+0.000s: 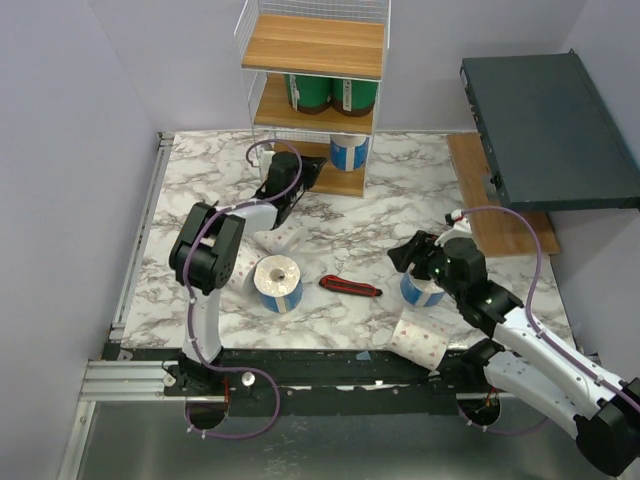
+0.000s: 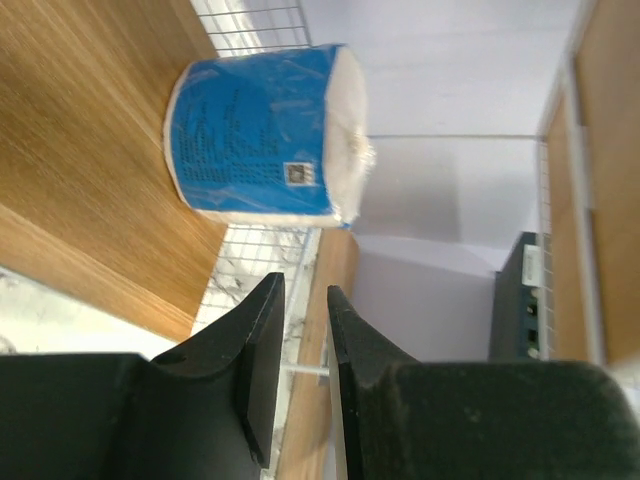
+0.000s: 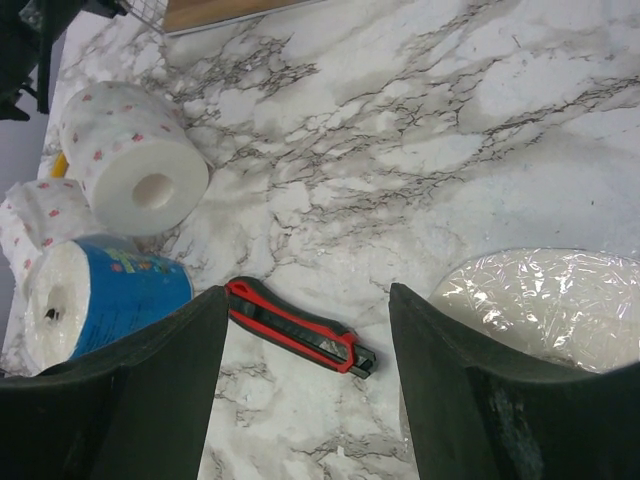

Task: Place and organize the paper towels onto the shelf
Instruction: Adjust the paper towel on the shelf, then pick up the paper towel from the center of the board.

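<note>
1 blue roll [image 2: 262,135] on shelf [image 1: 312,45]

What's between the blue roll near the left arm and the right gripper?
The utility knife lies between the blue roll and the right gripper; the top view shows it.

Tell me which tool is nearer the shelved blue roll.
Left. The left tool faces the blue roll up close; the right tool is far off, near the knife.

1. Green-wrapped rolls [image 1: 322,93]: tops hidden under the shelf [image 1: 313,45] upper tier.
2. Plastic-wrapped roll [image 3: 545,300] (right wrist view): cut off at the picture's right edge.
3. Blue-wrapped roll [image 2: 255,135]: label print too small to read.
</note>
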`<act>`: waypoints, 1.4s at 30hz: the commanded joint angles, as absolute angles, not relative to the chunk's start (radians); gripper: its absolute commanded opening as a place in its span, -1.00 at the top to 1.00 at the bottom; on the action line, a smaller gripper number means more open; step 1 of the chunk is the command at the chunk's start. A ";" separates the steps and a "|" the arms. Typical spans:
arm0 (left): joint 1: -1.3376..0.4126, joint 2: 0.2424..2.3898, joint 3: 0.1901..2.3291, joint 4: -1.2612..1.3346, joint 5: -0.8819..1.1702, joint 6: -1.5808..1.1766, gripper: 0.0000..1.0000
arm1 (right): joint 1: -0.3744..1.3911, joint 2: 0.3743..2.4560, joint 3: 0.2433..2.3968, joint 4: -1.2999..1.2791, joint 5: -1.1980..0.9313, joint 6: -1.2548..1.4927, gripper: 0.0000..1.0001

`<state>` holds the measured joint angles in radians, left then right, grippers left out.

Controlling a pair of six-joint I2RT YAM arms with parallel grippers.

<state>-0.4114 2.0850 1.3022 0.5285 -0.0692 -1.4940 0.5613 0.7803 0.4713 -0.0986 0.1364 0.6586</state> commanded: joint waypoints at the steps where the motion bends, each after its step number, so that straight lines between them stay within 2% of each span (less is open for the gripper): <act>1: -0.405 1.910 1.152 0.639 -0.046 -1.489 0.55 | 0.560 0.744 0.497 -0.087 0.113 0.672 -0.38; 6: -0.419 1.760 1.046 0.566 -0.027 -1.405 0.55 | 0.559 0.715 0.508 -0.113 0.100 0.676 -0.38; 8: -0.434 1.682 0.997 0.522 -0.029 -1.357 0.51 | 0.559 0.713 0.515 -0.132 0.101 0.674 -0.38; 10: -0.452 1.610 0.942 0.485 -0.030 -1.312 0.38 | 0.560 0.712 0.522 -0.152 0.110 0.672 -0.38; 15: -0.500 1.416 0.820 0.290 -0.089 -1.200 -0.26 | 0.561 0.706 0.525 -0.166 0.111 0.672 -0.39; 23: -0.534 1.046 0.685 0.006 -0.256 -0.995 -0.97 | 0.561 0.724 0.518 -0.150 0.054 0.649 -0.40; 28: -0.537 0.839 0.651 -0.223 -0.345 -0.935 -0.97 | 0.560 0.749 0.509 -0.120 0.011 0.622 -0.40; 31: -0.533 0.710 0.631 -0.358 -0.398 -1.047 -0.97 | 0.562 0.798 0.515 -0.088 -0.048 0.609 -0.40; 36: -0.526 0.514 0.503 -0.246 -0.274 -0.893 -0.97 | 0.592 0.937 0.569 -0.030 -0.112 0.615 -0.39; 42: -0.523 0.407 0.424 -0.245 -0.321 -0.868 -0.97 | 0.774 1.170 0.754 -0.081 -0.005 0.583 -0.39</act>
